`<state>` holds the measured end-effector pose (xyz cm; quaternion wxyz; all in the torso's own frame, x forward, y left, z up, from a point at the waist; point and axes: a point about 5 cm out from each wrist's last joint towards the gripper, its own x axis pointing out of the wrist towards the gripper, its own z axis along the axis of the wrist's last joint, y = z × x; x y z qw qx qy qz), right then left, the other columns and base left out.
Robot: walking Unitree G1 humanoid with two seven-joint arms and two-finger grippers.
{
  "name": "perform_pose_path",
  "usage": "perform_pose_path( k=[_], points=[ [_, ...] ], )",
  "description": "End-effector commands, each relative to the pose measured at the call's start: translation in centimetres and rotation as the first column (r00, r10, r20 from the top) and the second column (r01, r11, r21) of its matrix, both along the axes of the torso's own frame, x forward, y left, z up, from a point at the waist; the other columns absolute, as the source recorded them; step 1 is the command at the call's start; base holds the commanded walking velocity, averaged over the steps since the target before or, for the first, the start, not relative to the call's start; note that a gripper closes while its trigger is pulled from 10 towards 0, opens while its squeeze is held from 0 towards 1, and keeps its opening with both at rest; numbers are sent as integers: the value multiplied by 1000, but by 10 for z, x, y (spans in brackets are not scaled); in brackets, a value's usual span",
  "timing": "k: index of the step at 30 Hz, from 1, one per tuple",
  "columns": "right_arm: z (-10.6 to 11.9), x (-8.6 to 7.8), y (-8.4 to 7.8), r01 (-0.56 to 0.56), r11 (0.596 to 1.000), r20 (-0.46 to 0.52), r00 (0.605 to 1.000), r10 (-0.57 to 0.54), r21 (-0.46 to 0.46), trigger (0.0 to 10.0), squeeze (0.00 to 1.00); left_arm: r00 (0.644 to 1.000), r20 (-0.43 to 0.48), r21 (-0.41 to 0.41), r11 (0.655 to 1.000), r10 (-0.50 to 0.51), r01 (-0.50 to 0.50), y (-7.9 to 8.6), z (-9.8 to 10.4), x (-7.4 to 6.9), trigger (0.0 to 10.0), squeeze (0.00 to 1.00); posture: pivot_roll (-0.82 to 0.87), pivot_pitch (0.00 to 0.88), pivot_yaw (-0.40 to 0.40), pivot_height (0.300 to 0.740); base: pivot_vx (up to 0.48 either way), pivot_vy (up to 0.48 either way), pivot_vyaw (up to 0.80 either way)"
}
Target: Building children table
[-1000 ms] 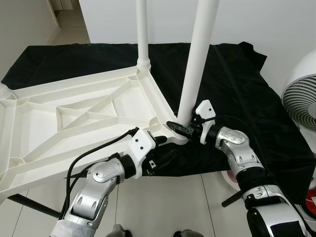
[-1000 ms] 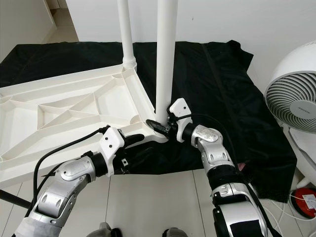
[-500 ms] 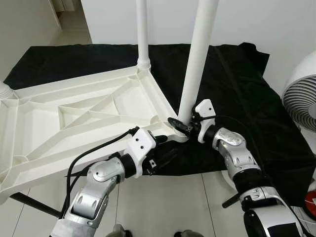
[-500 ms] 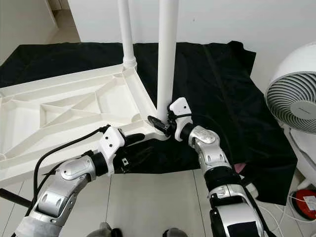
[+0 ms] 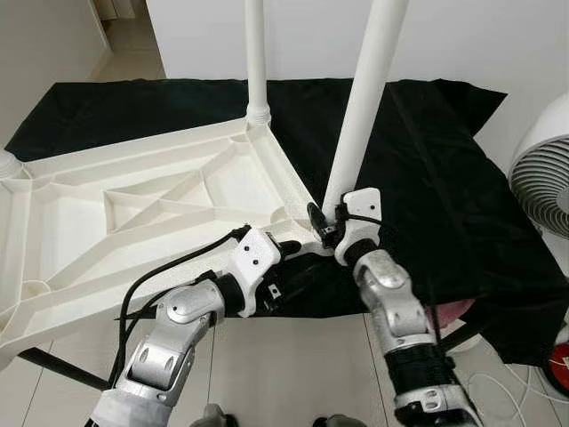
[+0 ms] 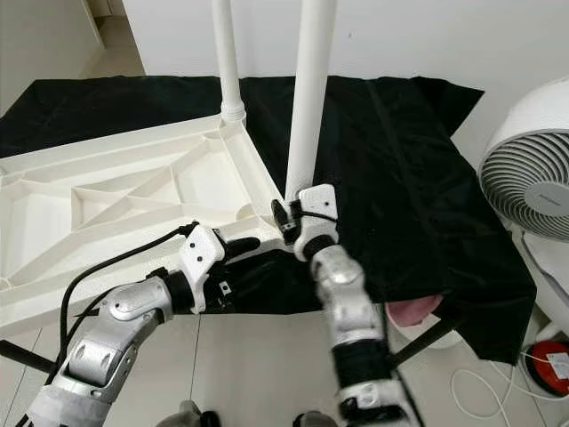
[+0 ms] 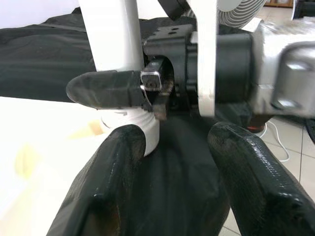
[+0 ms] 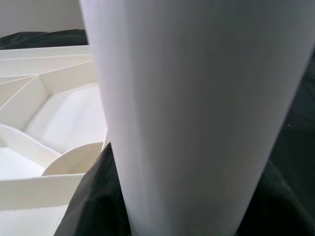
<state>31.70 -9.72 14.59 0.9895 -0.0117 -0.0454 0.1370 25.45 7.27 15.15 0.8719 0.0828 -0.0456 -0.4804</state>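
Black cloth (image 5: 427, 160) spread over a work table on pale floor tiles, white wall behind, a fan (image 5: 542, 173) off to the right. White plastic table top (image 5: 133, 222) lies upside down on the cloth, ribs up. One leg (image 5: 256, 62) stands in the far corner socket. A second leg (image 5: 364, 107) stands at the near corner, leaning slightly.

Right gripper (image 5: 327, 224) sits at the base of this near leg, fingers closed around it just above the socket; its wrist view is pressed up against the white tube. Left gripper (image 5: 289, 262) lies low at the table's near edge, just beside the same corner, fingers (image 7: 108, 196) spread and holding nothing.

Step in hand looks like seating the near leg. To do it well: bring the leg upright over the socket, brace the corner with the left gripper, then turn or press straight down without letting the top slide on the cloth
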Motion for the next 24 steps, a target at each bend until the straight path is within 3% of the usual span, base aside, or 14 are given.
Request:
perform_pose_path(
  k=[1,6,7,8,13,16,18,19,20,24],
  points=[
    [-14,-5,3,52,999,-72,996,-52,4,10000,0,1000,0,-3,1000,29,-29,0,-1,2,10000,0,-76,62,48,740,0,0,0],
    [-13,-7,8,65,998,-70,995,-65,4,10000,0,1000,1,-4,1000,30,-30,1,0,2,10000,0,-76,62,48,740,0,0,0],
    [-10,-8,9,74,997,-57,996,-73,12,10000,63,1000,0,-3,1000,30,-30,1,0,2,10000,0,-76,64,50,740,0,0,0],
    [-6,-9,9,66,998,-49,997,-65,25,10000,1000,1000,-1,-3,1000,30,-30,1,-1,2,10000,0,-76,64,49,740,0,0,0],
    [-2,-10,9,56,998,-40,998,-55,32,10000,1000,1000,-1,-2,1000,29,-29,1,-1,2,10000,0,-77,63,47,740,0,0,0],
    [2,-9,6,-28,999,-38,999,30,43,10000,1000,1000,0,-2,1000,30,-30,2,-1,2,10000,0,-75,61,42,740,0,0,0],
    [2,-9,6,-28,999,-38,999,30,43,10000,1000,1000,0,-2,1000,30,-30,2,-1,2,10000,0,-75,61,42,740,0,0,0],
    [4,-7,2,-89,996,-36,995,90,19,10000,1000,1000,0,-2,1000,31,-31,2,-1,2,10000,0,-73,55,38,740,0,0,0],
    [5,-5,-2,-135,991,-37,990,135,1,10000,0,1000,1,-3,1000,31,-31,2,-1,1,10000,0,-71,54,37,740,0,0,0],
    [5,-1,-9,-236,971,-51,971,234,-38,10000,0,999,2,-3,999,33,-33,1,-1,1,10000,0,-70,52,37,740,0,0,0]
  ],
)
